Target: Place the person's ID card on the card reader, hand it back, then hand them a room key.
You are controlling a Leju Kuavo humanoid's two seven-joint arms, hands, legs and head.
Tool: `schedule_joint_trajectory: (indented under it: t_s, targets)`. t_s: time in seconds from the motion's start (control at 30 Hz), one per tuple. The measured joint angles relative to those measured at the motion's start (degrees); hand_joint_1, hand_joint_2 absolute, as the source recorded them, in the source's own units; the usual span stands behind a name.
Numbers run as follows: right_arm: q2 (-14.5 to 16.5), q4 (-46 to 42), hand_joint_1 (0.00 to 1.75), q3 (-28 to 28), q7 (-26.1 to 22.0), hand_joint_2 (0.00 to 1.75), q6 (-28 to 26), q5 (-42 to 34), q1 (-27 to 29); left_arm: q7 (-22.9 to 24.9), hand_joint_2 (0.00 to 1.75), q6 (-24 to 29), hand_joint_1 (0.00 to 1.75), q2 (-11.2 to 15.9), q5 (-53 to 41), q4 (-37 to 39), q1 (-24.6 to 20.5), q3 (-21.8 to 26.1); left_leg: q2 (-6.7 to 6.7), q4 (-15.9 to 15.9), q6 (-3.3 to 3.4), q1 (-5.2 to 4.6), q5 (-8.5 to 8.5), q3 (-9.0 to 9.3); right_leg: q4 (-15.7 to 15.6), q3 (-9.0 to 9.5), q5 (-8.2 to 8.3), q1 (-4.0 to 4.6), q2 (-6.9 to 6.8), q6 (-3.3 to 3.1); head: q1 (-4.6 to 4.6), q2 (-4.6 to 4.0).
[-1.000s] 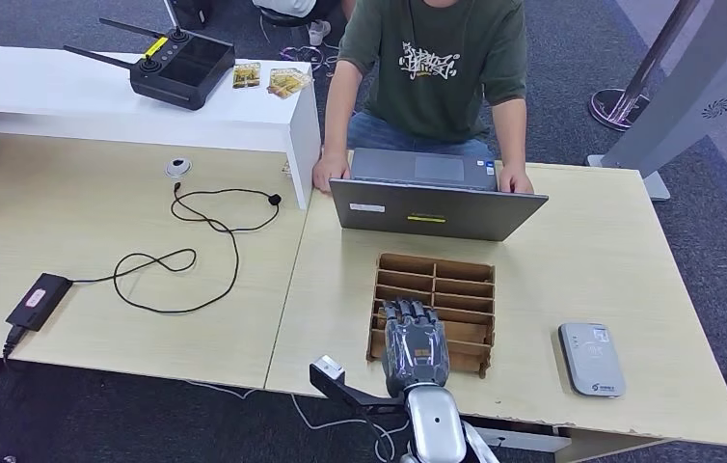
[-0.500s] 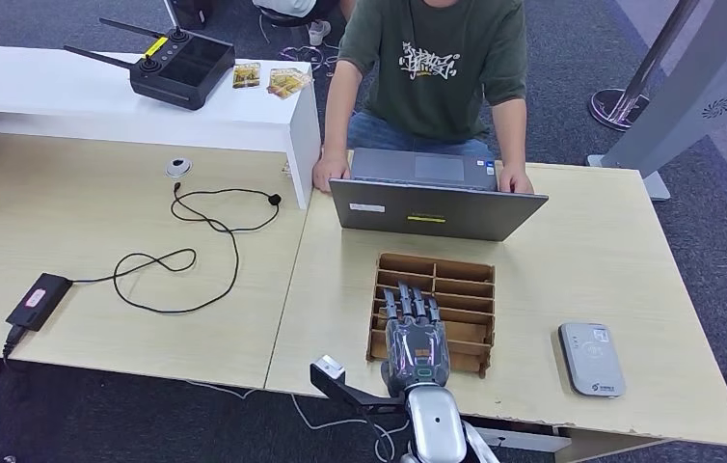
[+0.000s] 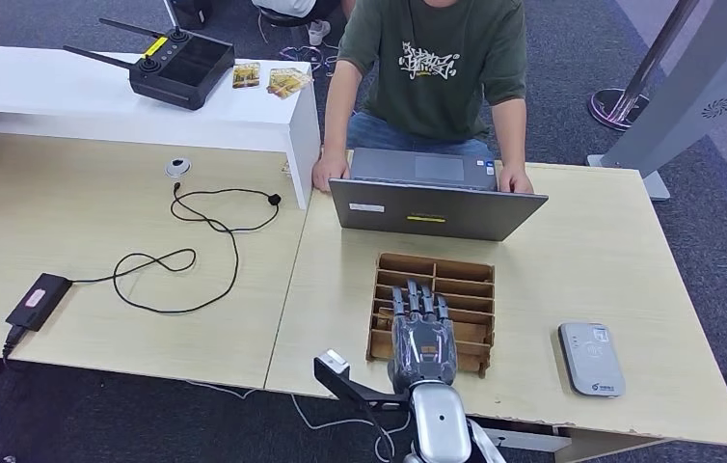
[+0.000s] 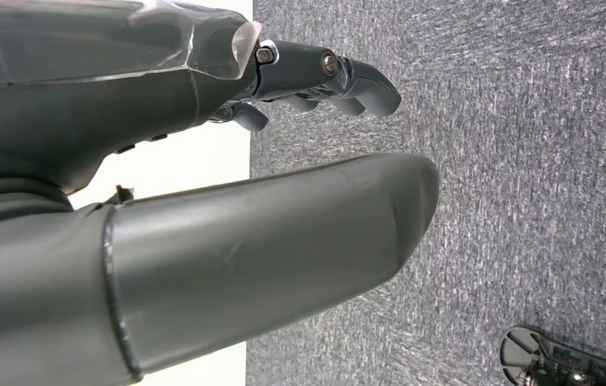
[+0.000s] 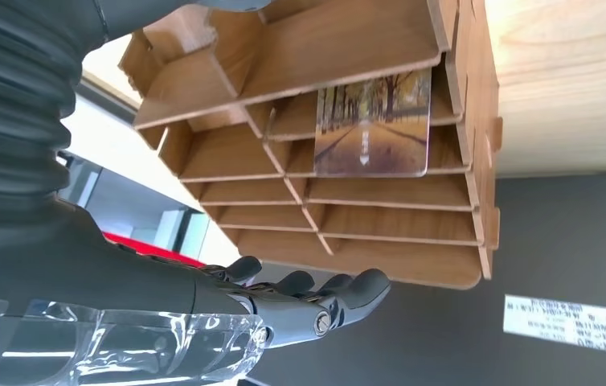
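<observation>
Reaching hand: the right hand (image 3: pixel 422 333) lay palm-down over the near compartments of the wooden card rack (image 3: pixel 456 275), fingers (image 3: pixel 417 299) extended and slightly apart, holding nothing.
Right wrist view: the same hand (image 5: pixel 203 310) showed straight dark fingers (image 5: pixel 340 297) alongside the rack's (image 5: pixel 300 56) outer edge, not touching any card.
Room key: a key card printed with a tree-lined avenue (image 5: pixel 374 125) stood in one slot of the rack, clear of the fingers; which slot could not be told from the head view.
Left hand: the left hand (image 4: pixel 203 161) hung over grey carpet (image 4: pixel 525 161), beside a white edge; fingers (image 4: pixel 340 80) loosely bent, thumb out, nothing held.
Card reader: a grey card reader (image 3: pixel 592 359) lay flat on the table (image 3: pixel 610 241) to the right of the rack, well apart from the hand; nothing on it.
Person: a person in a green T-shirt (image 3: pixel 432 58) sat across the table, both hands at an open laptop (image 3: pixel 432 207) just beyond the rack.
Left desk: a black cable (image 3: pixel 186 256) ran to a power brick (image 3: pixel 39 300); a remote controller (image 3: pixel 181 68) sat on the white shelf (image 3: pixel 70 96).
</observation>
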Motion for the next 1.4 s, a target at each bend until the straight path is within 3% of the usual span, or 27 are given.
schedule_joint_trajectory:
  t_s: [0.47,0.9,1.13,1.4]
  targets:
    - [-5.0,-5.0,0.00,3.9,-5.5,1.75,2.2,-0.8,2.0,0.0,0.00,-0.5,0.00,0.3,1.0,0.0,0.3,0.0,-0.01,0.0,0.00,0.00,-0.01,-0.04,0.0,0.02,0.00,0.00,-0.03,0.00,0.00,0.00]
    - [-6.1,2.2,0.00,9.1,-13.0,1.75,-0.1,-5.8,-7.8,0.0,0.00,-0.9,0.00,0.8,0.8,0.2,0.2,0.0,-0.02,0.0,-0.03,0.01,0.05,-0.01,0.0,0.05,0.06,0.00,-0.04,-0.05,0.00,0.00]
    - [-8.2,5.3,0.00,10.0,-13.5,1.75,-0.6,-10.3,-12.8,-0.2,0.00,-1.1,0.00,1.5,0.7,0.5,0.2,-0.2,-0.02,0.0,-0.03,0.00,0.05,-0.01,0.0,0.05,0.07,0.00,-0.04,-0.04,0.00,0.00]
    - [-10.5,6.2,0.00,10.3,-9.8,1.75,-0.7,-12.5,-14.8,-0.6,0.00,-1.5,0.00,1.8,0.8,0.6,0.3,-0.3,-0.03,0.0,-0.03,0.01,0.05,-0.02,0.0,0.04,0.06,0.01,-0.05,-0.05,0.00,0.00]
